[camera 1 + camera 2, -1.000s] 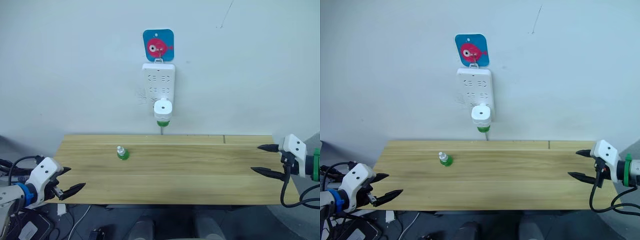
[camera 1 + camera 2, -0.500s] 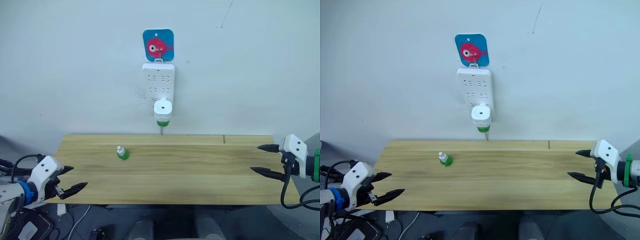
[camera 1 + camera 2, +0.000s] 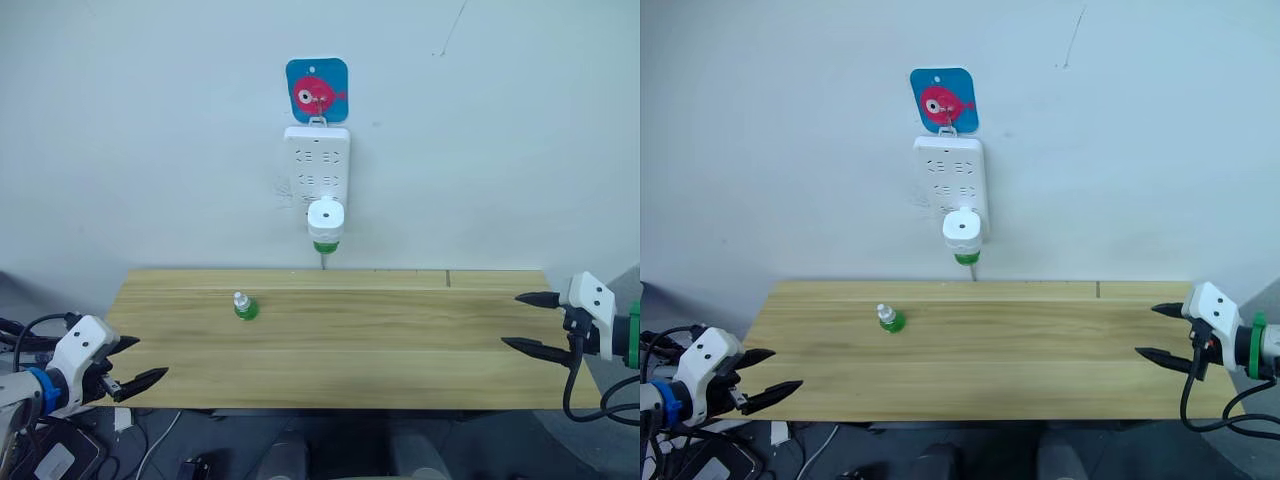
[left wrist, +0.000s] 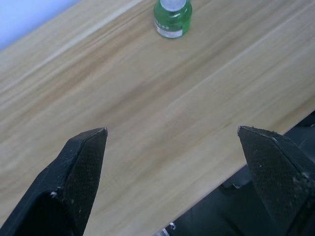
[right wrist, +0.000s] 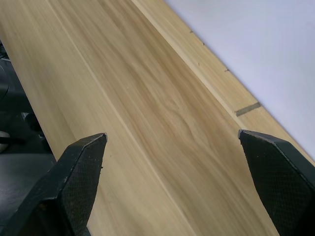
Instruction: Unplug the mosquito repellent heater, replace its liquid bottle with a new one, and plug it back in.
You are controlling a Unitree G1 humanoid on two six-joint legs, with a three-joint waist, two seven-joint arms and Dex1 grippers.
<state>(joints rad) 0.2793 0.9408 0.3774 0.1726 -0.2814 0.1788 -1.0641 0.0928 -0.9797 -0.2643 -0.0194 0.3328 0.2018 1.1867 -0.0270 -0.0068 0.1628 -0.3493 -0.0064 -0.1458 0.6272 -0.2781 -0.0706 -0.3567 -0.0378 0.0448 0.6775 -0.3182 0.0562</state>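
The white mosquito repellent heater (image 3: 325, 217) is plugged into the bottom of a white power strip (image 3: 317, 165) on the wall, a green liquid bottle (image 3: 325, 246) hanging under it. A second small green bottle (image 3: 244, 306) with a pale cap stands on the wooden table (image 3: 400, 340), left of centre; it is also the green bottle (image 4: 172, 18) in the left wrist view. My left gripper (image 3: 137, 361) is open off the table's front left corner. My right gripper (image 3: 522, 321) is open over the table's right end. Both hold nothing.
A blue card with a red fish (image 3: 317, 90) hangs above the power strip. A thin cable (image 3: 322, 261) drops from the strip behind the table. Cables and dark gear (image 3: 60, 455) lie below the table's left front edge.
My left gripper has hardly moved. The right gripper has shifted slightly to the right.
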